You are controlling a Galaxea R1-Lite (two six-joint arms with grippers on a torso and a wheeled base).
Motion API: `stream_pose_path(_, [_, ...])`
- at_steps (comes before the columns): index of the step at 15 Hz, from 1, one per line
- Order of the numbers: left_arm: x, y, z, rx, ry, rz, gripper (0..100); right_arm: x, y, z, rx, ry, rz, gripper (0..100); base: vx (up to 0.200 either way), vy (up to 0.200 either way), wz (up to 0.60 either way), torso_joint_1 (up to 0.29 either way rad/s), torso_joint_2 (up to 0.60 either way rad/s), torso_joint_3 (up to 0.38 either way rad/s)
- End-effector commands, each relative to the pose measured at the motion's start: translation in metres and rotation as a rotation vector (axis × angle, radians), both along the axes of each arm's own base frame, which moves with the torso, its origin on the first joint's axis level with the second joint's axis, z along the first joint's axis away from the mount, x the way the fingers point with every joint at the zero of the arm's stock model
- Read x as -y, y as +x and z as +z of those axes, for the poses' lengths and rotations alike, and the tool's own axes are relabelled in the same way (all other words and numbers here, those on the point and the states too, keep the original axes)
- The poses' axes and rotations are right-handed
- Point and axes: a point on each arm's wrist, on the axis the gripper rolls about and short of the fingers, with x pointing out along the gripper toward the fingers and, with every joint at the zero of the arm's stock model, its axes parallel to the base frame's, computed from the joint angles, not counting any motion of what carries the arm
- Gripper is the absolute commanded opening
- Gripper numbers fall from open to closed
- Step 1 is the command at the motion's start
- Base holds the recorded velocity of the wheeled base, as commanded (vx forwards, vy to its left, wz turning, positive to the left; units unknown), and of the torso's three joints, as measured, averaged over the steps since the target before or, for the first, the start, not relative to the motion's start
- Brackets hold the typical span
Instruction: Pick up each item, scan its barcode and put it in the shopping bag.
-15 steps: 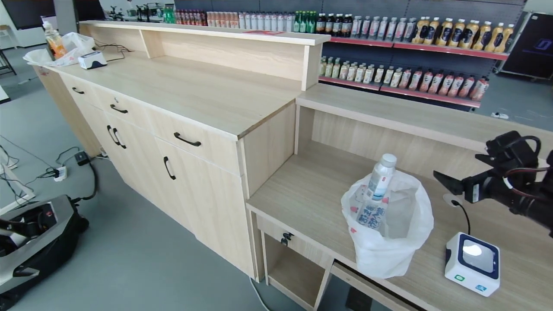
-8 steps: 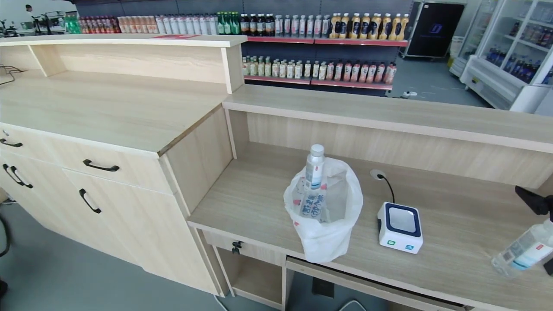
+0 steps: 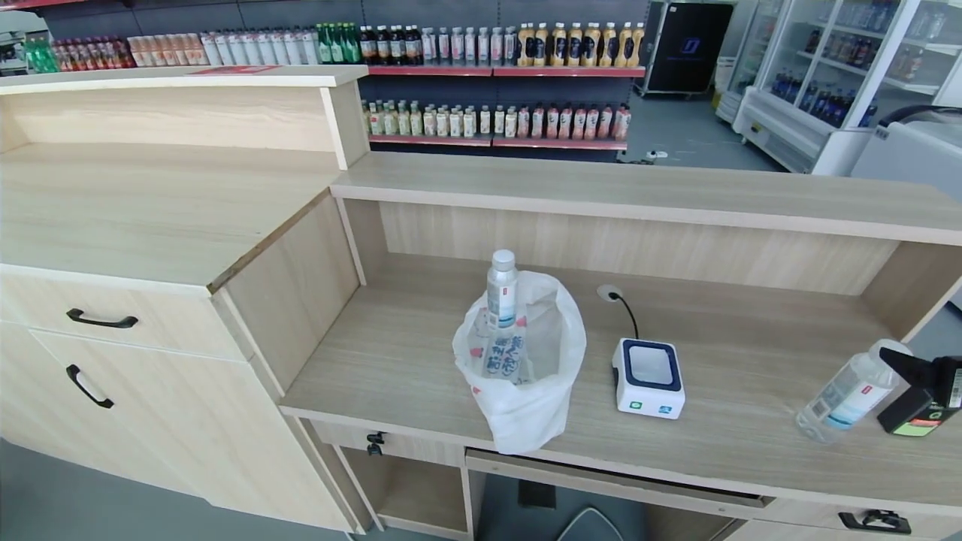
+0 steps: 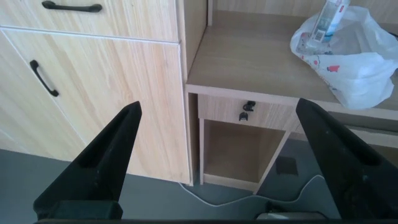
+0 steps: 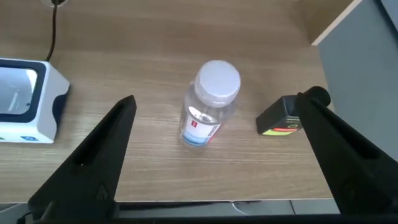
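A white shopping bag stands on the lower counter with a clear bottle upright inside it. To its right sits the white and blue scanner. Near the counter's right end stands a second clear bottle with a white cap. My right gripper hangs open above this bottle, one finger on each side, not touching it. One of its fingers shows beside the bottle. My left gripper is open and empty, low in front of the cabinets, left of the bag.
A small black box with a coloured label lies just right of the second bottle. The scanner's cable runs to a hole in the counter. A raised shelf and back panel close off the far side. A taller counter stands to the left.
The head view has swung to the right. My right gripper has left the space beyond the bag and scanner and now sits at the counter's right end by the second bottle.
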Motion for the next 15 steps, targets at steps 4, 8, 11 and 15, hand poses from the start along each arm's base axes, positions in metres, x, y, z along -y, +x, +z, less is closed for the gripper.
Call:
stream_pose_path(4, [0.000,0.000,0.000,0.001,0.001,0.000,100,0.028,0.008,-0.037,-0.116,-0.007,-0.045,100,0.000,0.000,0.00,0.000,0.00,0.000])
stream_pose_path(8, [0.000,0.000,0.000,0.001,0.001,0.000,100,0.035,0.012,-0.051,-0.153,-0.013,-0.032,100,0.000,0.000,0.00,0.000,0.00,0.000])
stream_pose_path(11, [0.000,0.000,0.000,0.001,-0.001,0.000,100,0.035,0.018,-0.059,-0.153,0.000,0.023,100,0.000,0.000,0.00,0.000,0.00,0.000])
stream_pose_path(15, [0.000,0.000,0.000,0.001,-0.001,0.000,100,0.039,0.027,-0.068,-0.123,-0.020,0.048,100,0.000,0.000,0.00,0.000,0.00,0.000])
